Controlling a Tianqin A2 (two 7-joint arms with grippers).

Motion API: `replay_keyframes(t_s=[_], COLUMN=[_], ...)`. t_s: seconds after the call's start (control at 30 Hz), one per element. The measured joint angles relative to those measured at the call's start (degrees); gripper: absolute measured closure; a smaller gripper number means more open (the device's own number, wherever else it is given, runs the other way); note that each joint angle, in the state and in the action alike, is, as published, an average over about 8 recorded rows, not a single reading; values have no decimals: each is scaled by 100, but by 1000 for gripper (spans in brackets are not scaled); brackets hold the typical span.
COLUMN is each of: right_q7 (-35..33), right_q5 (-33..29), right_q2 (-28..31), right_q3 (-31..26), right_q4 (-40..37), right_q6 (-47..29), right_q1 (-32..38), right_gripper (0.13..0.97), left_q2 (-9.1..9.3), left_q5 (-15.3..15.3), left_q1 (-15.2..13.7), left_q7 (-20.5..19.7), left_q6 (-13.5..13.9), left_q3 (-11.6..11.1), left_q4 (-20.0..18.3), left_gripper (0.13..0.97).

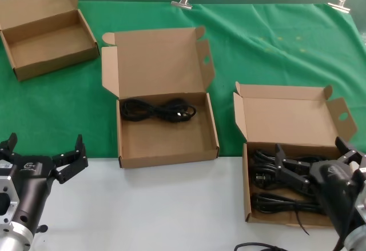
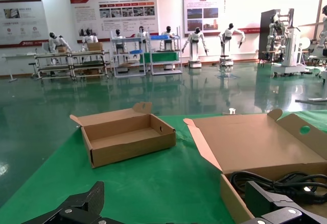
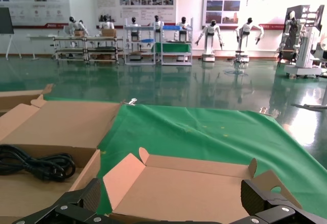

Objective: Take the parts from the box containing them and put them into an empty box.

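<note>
**Right gripper over the cord-filled box, left gripper idle at the table edge**

Three brown corrugated cardboard mailer boxes are seen on a green cloth (image 1: 269, 45) that is pinned at the far edge by two metal binder clips (image 1: 182, 1). The squarish box with the low leaning-back lid and splayed side flaps (image 1: 291, 119) lies at the robot's right, partly on the white table surface (image 1: 171, 205); black coiled cords with plugs (image 1: 274, 202) are bundled in its tray. The black right gripper (image 1: 311, 159) is held just above these cords with its fingers spread wide, and nothing is gripped.

The squarish box with the leaning-back lid and rounded ear flaps (image 1: 163, 142) stands in the middle; one black coiled cord (image 1: 157, 111) is seen lying along its back wall. A flatter oblong cardboard box (image 1: 48, 42) sits well apart at the far left.

The black left gripper (image 1: 46, 154) is parked over the white surface near the left edge, fingers apart and holding nothing.

Wall posters in the wrist views cannot be read.
</note>
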Motion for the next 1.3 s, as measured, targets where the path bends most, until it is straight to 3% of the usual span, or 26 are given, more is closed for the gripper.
replay_keyframes(t_s=[1.3], right_q7=[0], right_q5=[0], right_q2=[0], right_q3=[0], right_q4=[0], right_q6=[0], right_q1=[0], right_gripper=[129], left_q2=[0], left_q5=[0], left_q1=[0], left_q7=[0], left_q6=[0], left_q3=[0], left_q4=[0], left_gripper=[132])
